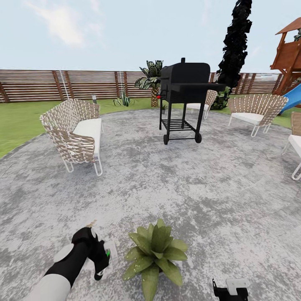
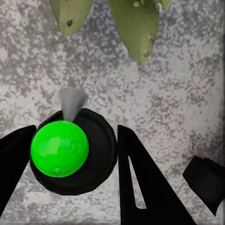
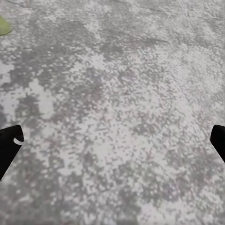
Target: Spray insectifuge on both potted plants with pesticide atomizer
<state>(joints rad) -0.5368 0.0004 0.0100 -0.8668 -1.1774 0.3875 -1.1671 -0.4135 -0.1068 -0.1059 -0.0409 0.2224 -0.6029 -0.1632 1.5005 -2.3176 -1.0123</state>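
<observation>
Clamping round black atomizer w/ bright green cap (image 2: 60, 149) in black left gripper (image 2: 75, 161), just beside speckled green potted plant (image 1: 154, 252) on mottled grey patio (image 1: 200, 184). Hanging spread apart, empty: right gripper (image 3: 112, 145).

Potted plant (image 1: 155, 253) on patio (image 1: 200, 188); grill (image 1: 184, 100) behind, bench (image 1: 77, 131) left.

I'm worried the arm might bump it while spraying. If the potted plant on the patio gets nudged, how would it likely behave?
The potted plant would probably tip rather than slide: its broad leaves spread wider than the base they hide, and the patio looks rough. The leaves likely bend under light contact. It looks small, so probably light; the left end effector, holding the pesticide atomizer beside it, could shift it easily.
</observation>
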